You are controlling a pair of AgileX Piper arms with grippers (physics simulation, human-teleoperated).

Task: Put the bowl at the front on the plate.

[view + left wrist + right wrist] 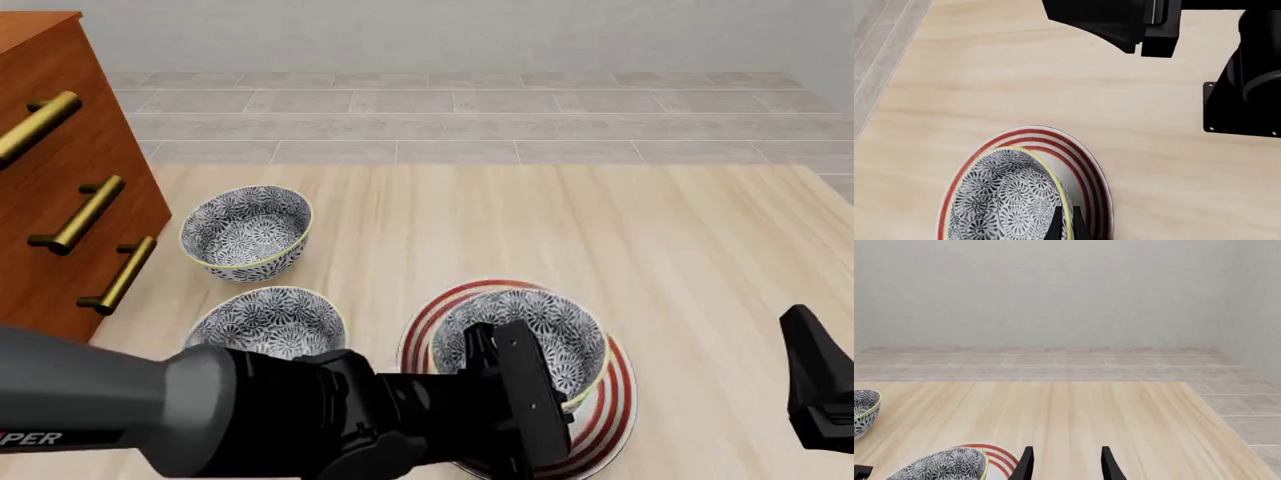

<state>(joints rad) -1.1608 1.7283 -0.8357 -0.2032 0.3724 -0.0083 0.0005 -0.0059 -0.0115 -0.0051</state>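
The bowl [1011, 197] sits on the plate [1084, 160] in the left wrist view, its yellow rim inside the red rings and off-centre toward one side. The left gripper [1064, 225] shows only as two dark fingertips at the picture's edge, close together at the bowl's rim; they look pinched on the wall, though so little shows that I judge this rather than see it plainly. Black parts of the right arm [1241, 95] show at the right side of the table [987, 75].

From the front, the bowl [527, 335] rests on the plate [607, 410], near its far edge and seemingly a little tilted. The left gripper [534, 400] is at the bowl's near rim, its body hiding the contact. Two more bowls stand to the left: a near bowl [267, 322] just beside the plate and a far bowl [246, 232] by the drawers [54, 180]. The right gripper [817, 390] waits well apart at the right.

In the right wrist view, the right gripper [1066, 465] has its fingers apart with nothing between them; the bowl [944, 465] and plate [997, 452] show in a corner.

The step in hand looks like the release: the bowl is down, so the next move calls for letting go and lifting straight up without dragging the rim.

The only writing is part of "PIPER" on the left arm [134, 410].
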